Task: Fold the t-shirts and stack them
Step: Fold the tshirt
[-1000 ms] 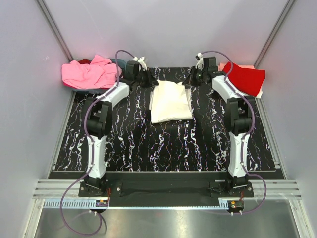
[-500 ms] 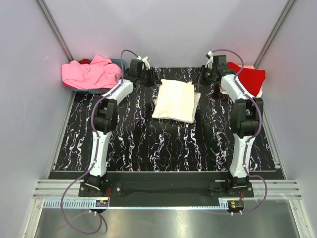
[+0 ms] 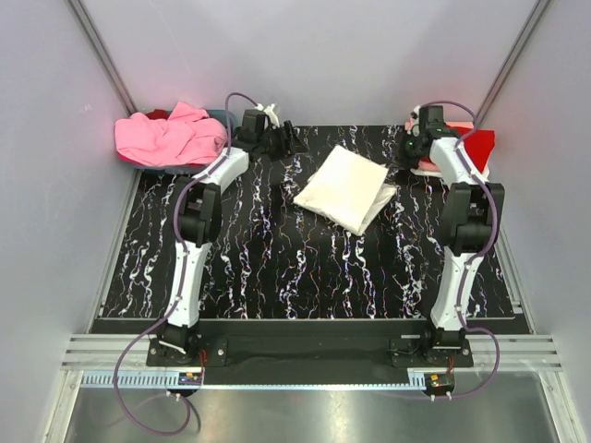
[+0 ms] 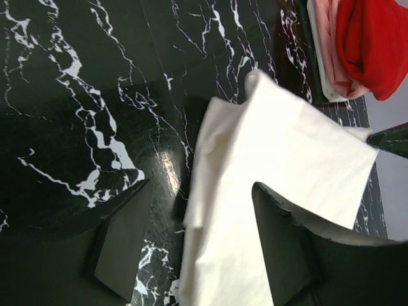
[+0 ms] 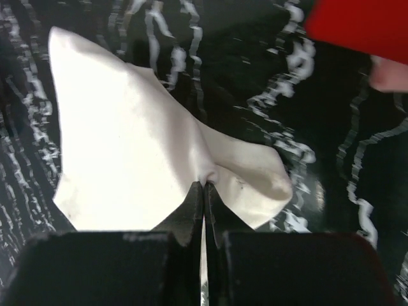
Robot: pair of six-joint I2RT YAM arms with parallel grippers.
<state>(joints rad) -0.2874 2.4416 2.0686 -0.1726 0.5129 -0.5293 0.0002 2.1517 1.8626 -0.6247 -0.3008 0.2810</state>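
Note:
The cream-white folded t-shirt (image 3: 343, 189) lies skewed on the black marbled table, one corner drawn toward the far right. My right gripper (image 3: 407, 159) is shut on that corner; the right wrist view shows its jaws (image 5: 205, 183) pinched on a bunch of the cream cloth (image 5: 121, 146). My left gripper (image 3: 294, 144) stands open by the shirt's far-left corner. In the left wrist view its fingers (image 4: 121, 248) are spread wide, and the cream shirt (image 4: 280, 159) lies loose below them. A pink t-shirt (image 3: 166, 138) is heaped at the far left. A red t-shirt (image 3: 473, 144) lies at the far right.
The pink heap rests on a blue-grey basket (image 3: 222, 116) beyond the table's far-left corner. Under the red shirt (image 4: 373, 44) shows a pale peach one (image 4: 324, 51), on the table's far-right corner. Grey walls close in on both sides and the back.
My left gripper has opened and let go of the cream shirt. My right gripper has drawn its corner to the right toward the red shirt, swinging the folded shirt round.

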